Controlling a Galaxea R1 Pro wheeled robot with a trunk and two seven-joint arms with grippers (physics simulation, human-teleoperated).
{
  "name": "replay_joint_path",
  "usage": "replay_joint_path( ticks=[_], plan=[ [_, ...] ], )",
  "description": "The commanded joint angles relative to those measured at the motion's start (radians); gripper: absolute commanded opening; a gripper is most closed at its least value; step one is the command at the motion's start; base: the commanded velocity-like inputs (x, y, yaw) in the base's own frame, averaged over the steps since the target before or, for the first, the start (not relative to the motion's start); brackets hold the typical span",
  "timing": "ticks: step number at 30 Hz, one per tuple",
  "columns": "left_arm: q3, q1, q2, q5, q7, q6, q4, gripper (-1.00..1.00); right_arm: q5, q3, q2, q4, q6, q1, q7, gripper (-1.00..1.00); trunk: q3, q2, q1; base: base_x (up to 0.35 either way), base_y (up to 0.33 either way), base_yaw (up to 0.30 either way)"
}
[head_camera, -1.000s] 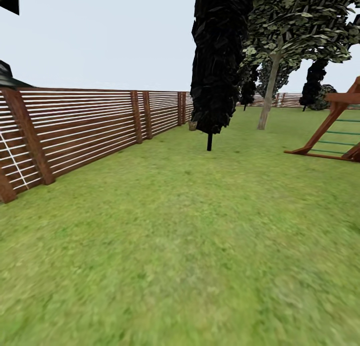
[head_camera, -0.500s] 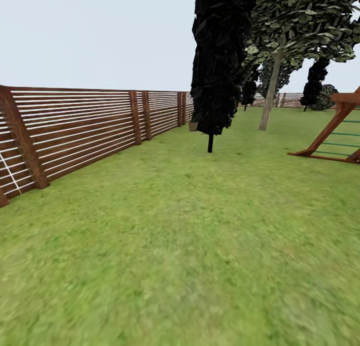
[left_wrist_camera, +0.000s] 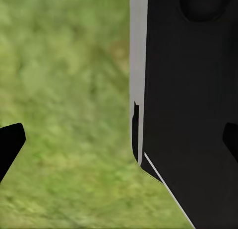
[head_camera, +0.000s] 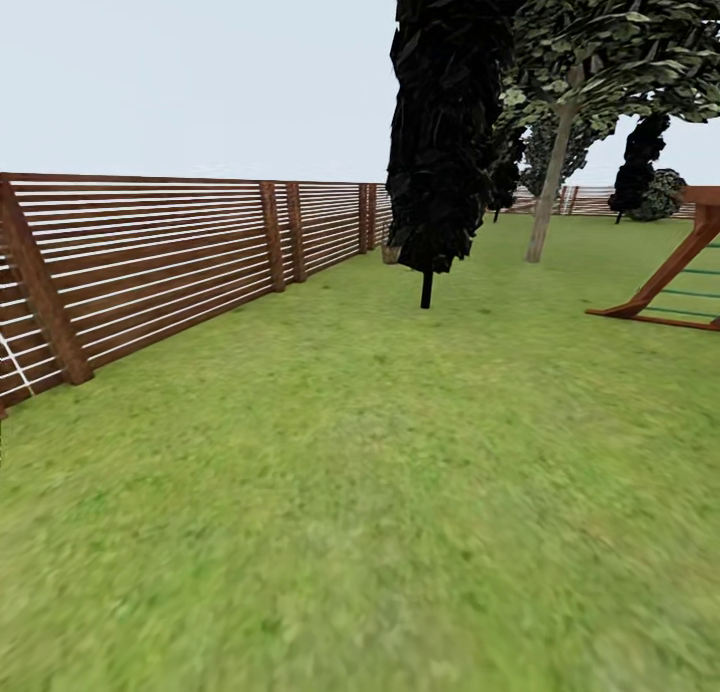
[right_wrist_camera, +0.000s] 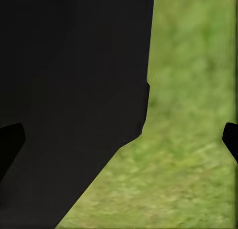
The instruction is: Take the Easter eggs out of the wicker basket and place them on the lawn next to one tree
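Fence (head_camera: 180, 262) slats run along the left of the lawn (head_camera: 380, 492), cut off at the frame edge. Middle: a near-black cypress (head_camera: 440, 122), its top cropped. Behind it, the tree (head_camera: 552, 172), then a half-seen climbing frame (head_camera: 670, 272). Both grippers' fingertips (left_wrist_camera: 10, 144) (right_wrist_camera: 230, 139) sit wide apart, empty.

Head view, camera shift only; nothing on the ground moved.
- Fence (head_camera: 150, 262): its near posts slid toward the left edge; the dark shapes at the upper left corner left the picture.
- Dark cypress (head_camera: 445, 122) and tree (head_camera: 556, 162): drifted slightly right and lower.
- Wooden play frame (head_camera: 665, 272): slid toward the right edge, less of it in sight.
- Lawn (head_camera: 380, 492): it fills the foreground as before.
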Motion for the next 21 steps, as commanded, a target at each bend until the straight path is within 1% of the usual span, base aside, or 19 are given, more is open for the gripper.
replay_joint_path(
  ticks=[1,6,13,21],
  plan=[
    [0.000,0.001,0.000,-0.001,-0.001,0.000,-0.002,1.00,0.003,-0.001,0.000,0.000,-0.002,0.000,0.001,1.00,-0.001,0.000,0.001,0.337,0.000,0.105],
    [0.000,0.001,0.000,-0.001,-0.001,0.000,-0.002,1.00,0.003,0.000,-0.001,0.000,-0.002,0.000,0.001,1.00,-0.001,0.000,0.001,0.337,0.000,0.121],
    [0.000,0.001,0.000,-0.001,-0.001,0.000,-0.002,1.00,0.002,-0.001,-0.001,0.000,-0.002,0.000,0.001,1.00,-0.001,0.000,0.001,0.337,0.000,0.201],
    [0.000,0.001,0.000,-0.001,-0.001,0.000,-0.002,1.00,0.003,-0.001,-0.001,0.000,-0.002,0.000,0.001,1.00,-0.001,0.000,0.001,0.337,0.000,0.030]
  ],
)
